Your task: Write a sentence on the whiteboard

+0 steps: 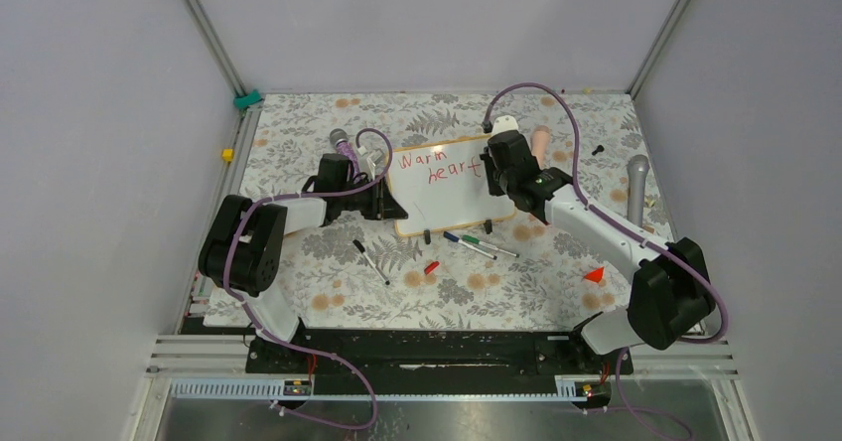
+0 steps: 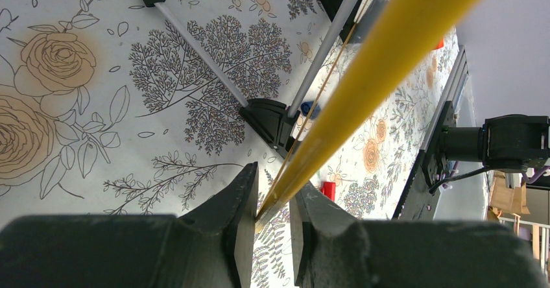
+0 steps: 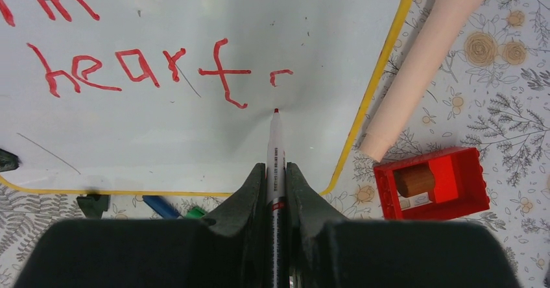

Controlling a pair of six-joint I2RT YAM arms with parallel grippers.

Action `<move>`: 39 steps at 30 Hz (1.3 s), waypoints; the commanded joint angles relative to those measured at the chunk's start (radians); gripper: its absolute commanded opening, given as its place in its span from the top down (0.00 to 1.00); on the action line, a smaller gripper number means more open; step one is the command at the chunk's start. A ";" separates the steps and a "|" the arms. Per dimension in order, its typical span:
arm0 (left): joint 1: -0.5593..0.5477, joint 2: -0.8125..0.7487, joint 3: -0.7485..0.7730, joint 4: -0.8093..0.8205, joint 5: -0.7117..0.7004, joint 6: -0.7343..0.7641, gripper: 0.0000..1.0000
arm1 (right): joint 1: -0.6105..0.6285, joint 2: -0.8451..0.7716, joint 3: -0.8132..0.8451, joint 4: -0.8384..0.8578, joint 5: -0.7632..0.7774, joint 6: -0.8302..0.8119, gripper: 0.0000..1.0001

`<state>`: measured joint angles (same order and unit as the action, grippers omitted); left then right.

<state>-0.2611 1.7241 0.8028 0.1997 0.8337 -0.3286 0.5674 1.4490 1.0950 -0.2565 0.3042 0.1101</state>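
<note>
The small glossy whiteboard [image 1: 449, 203] with a rounded light-wood frame sits far of centre on the floral-covered table [image 1: 328, 307]. Its red handwritten words [image 3: 139, 67] read "Warm heart" plus one started stroke. The right gripper [image 3: 275, 168] is clamped on a thin red-tipped marker [image 3: 275, 139], whose tip is at the board. The left gripper [image 2: 274, 192] pinches the frame's left edge. A peach tapered piece [image 3: 421, 74] lies just right of the board, with an open red box [image 3: 468, 185] nearer. Loose pens [image 1: 477, 245] lie along the board's near edge.

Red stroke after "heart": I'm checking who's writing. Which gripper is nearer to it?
Right. The right gripper holds a marker with its tip just short of the stroke; the left gripper clamps the far left edge of the whiteboard.
</note>
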 commanded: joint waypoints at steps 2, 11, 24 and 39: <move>-0.004 0.021 0.021 -0.024 -0.050 0.007 1.00 | -0.006 0.014 0.038 -0.002 0.075 0.006 1.00; -0.003 0.020 0.021 -0.024 -0.048 0.007 1.00 | -0.007 0.020 0.045 0.017 0.117 0.011 1.00; -0.004 0.022 0.022 -0.025 -0.049 0.007 1.00 | -0.007 0.029 0.066 0.050 0.085 0.007 1.00; -0.004 0.022 0.022 -0.026 -0.047 0.007 1.00 | -0.008 0.028 0.063 0.090 0.016 0.007 1.00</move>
<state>-0.2611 1.7241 0.8028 0.1997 0.8341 -0.3317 0.5674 1.4681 1.1156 -0.2279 0.3550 0.1127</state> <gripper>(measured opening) 0.217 0.160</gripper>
